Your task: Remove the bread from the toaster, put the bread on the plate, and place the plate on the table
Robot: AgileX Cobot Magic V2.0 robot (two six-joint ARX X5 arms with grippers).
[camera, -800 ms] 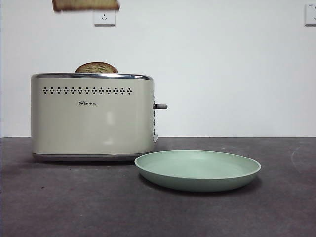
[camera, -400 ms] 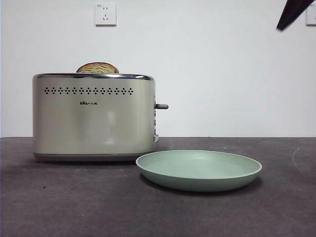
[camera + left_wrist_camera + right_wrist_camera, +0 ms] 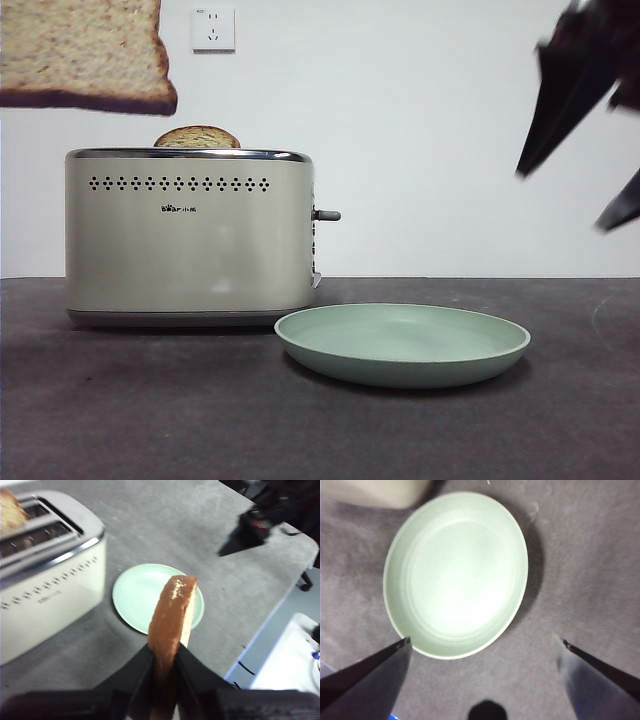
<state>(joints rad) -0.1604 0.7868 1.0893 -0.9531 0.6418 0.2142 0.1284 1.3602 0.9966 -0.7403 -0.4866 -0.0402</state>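
The left gripper [image 3: 167,655] held the bread [image 3: 85,55] clamped, clear of the toaster [image 3: 190,240]; the right gripper [image 3: 482,642] gaped wide above the empty plate [image 3: 402,345].

Tan speckled bread [image 3: 80,50] with dark-brown crust, cream toaster [image 3: 190,235] with diamond-hole row, mint-green plate [image 3: 402,345], grey-brown table [image 3: 150,410]

Stood before a plain white wall [image 3: 420,150] carrying a white socket plate [image 3: 213,29], with pale grey-blue floor [image 3: 292,602] beyond the surface's edge and a white, unidentifiable piece of furniture [image 3: 287,667] beside it.
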